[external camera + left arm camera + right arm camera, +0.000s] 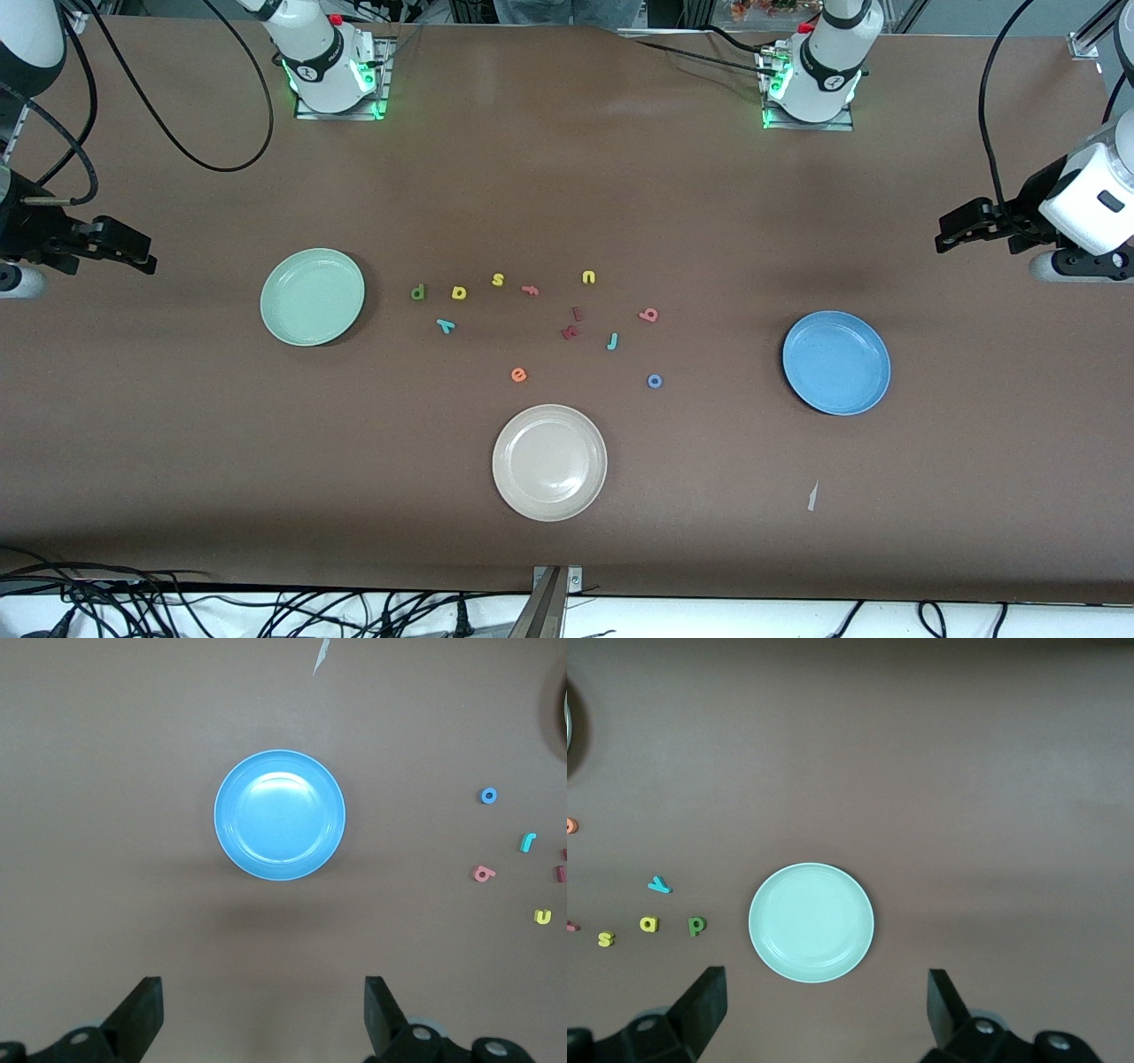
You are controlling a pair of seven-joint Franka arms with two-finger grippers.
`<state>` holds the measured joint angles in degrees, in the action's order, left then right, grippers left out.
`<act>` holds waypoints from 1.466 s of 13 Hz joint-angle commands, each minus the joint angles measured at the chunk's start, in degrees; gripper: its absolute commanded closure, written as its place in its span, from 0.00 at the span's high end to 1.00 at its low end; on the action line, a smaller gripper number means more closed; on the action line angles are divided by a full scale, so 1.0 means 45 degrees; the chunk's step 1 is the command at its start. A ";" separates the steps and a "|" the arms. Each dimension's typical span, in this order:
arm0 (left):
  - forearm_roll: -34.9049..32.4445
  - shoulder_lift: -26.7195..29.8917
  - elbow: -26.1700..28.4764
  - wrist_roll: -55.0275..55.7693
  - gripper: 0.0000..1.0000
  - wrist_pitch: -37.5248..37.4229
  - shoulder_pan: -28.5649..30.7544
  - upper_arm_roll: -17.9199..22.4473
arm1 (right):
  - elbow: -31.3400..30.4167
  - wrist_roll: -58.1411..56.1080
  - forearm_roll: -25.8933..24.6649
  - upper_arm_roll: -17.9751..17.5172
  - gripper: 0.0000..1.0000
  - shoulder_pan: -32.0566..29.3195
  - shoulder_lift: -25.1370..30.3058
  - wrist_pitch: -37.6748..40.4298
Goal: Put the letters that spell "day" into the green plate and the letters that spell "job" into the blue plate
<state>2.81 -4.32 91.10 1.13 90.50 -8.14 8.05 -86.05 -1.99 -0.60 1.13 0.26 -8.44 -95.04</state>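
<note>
Letters for "day", a green d (417, 291), yellow a (459, 292) and teal y (446, 326), lie at about three o'clock of the green plate (312, 297), while the pink b (649, 315), teal j (612, 341) and blue o (655, 381) lie at about nine o'clock of the blue plate (836, 362). We judge these foam pieces light, soft and thin, best pinched across their flat edges from above. Both the left gripper (264, 1014) and right gripper (827, 1008) hang spread wide and empty over bare table near the table's ends, with open room all round.

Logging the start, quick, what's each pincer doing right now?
Left pincer: open, empty, above the table by the blue plate.
Right pincer: open, empty, by the green plate.
</note>
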 commanded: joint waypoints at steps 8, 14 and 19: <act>-0.0293 -0.0562 -0.0324 0.0140 1.00 -0.0012 -0.0434 -0.0187 | 0.0236 0.0092 -0.0004 -0.0055 1.00 -0.0078 -0.0057 0.0242; 0.1110 -0.3037 -0.0711 0.0334 1.00 0.0163 -0.1878 -0.0227 | 0.0236 0.0092 -0.0004 -0.0055 1.00 -0.0078 -0.0077 0.0242; 0.2129 -0.5947 -0.1203 0.1214 1.00 0.3707 -0.3536 -0.0208 | 0.0236 0.0091 -0.0023 -0.0055 1.00 -0.0079 -0.0077 0.0242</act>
<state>10.78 -26.30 88.55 5.54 103.39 -21.18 6.33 -86.05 -1.99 -0.60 1.22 0.23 -8.55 -95.01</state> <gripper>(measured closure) 0.000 0.000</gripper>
